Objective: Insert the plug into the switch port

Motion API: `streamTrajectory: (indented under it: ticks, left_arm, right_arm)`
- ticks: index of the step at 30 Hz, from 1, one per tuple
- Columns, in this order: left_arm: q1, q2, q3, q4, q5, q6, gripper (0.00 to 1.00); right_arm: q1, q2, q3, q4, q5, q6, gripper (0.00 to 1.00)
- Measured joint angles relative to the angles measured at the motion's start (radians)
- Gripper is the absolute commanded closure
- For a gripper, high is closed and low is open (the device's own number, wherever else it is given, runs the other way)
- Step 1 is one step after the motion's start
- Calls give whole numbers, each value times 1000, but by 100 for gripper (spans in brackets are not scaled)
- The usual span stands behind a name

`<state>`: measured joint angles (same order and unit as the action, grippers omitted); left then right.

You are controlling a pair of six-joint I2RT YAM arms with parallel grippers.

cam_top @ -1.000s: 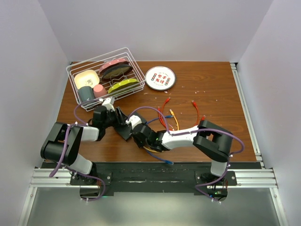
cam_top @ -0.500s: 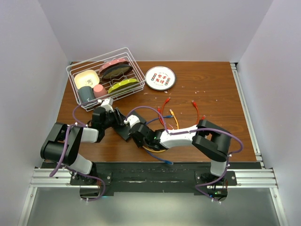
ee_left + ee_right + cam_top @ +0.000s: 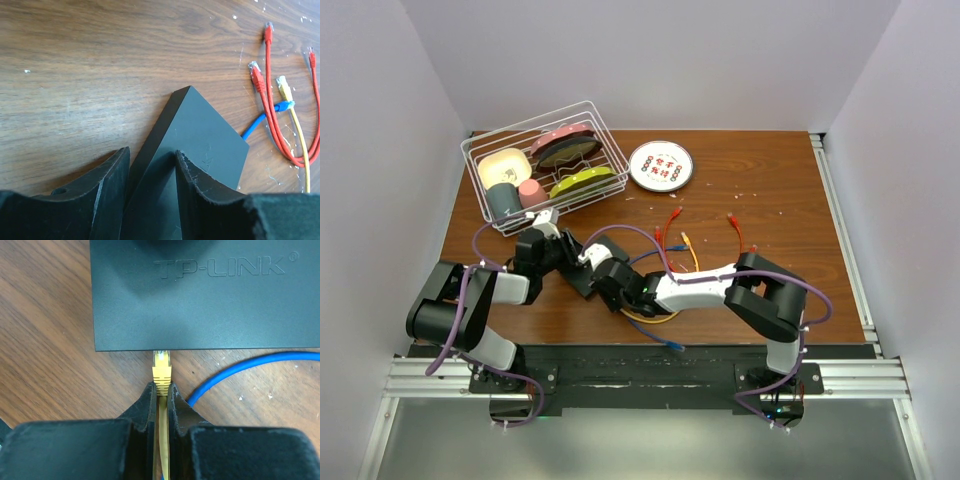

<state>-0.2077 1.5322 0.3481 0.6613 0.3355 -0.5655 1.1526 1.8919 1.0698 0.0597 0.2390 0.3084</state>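
On the left wrist view, my left gripper [image 3: 152,155] has its jaws part open astride an edge of the switch [image 3: 200,135], one finger down its side and the other over its top. I cannot tell whether they pinch it. Beyond them and to the right, red cables [image 3: 272,115], a yellow cable [image 3: 300,145] and a blue cable [image 3: 260,125] lie on the tabletop [image 3: 75,60].

The right wrist view shows my right gripper [image 3: 161,387], jaws closed on the yellow plug [image 3: 161,371]. The plug's tip meets the switch's edge straight ahead of them, and the ports are hidden. From above, both arms cover most of the switch. A wire rack [image 3: 545,116] and a patterned plate [image 3: 661,166] sit well beyond both jaws.
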Motion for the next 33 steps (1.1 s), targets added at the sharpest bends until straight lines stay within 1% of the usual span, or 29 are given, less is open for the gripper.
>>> streamTrajectory:
  ticks: [2,3,6,14,21,23,24,25,28,33]
  left_arm:
    - [-2,0,-2,6,-11,0,90]
    - [-4,0,-4,11,-15,0,94]
    - [-6,2,-10,26,-27,0,100]
    - [-8,14,-29,76,-58,0,100]
    - [-14,16,-31,113,-76,-6,100]
    - [-37,8,-29,156,-48,-35,100]
    - [-59,2,-31,137,13,-60,100]
    - [-94,3,-44,151,34,-73,100]
    - [-94,17,-49,139,43,-124,100]
    - [-93,15,-54,136,40,-149,100]
  right_arm:
    - [-2,3,4,0,-9,-11,100]
    - [-4,4,5,1,-15,-16,100]
    - [-8,8,8,8,-33,-36,100]
    - [-19,26,32,9,-75,-67,100]
    - [-25,48,64,2,-95,-61,100]
    - [-28,68,82,28,-105,-50,100]
    - [-31,86,92,68,-95,-47,100]
    - [-42,108,104,93,-93,-46,100]
    - [-46,110,105,105,-96,-47,100]
    - [-47,109,105,107,-97,-45,100]
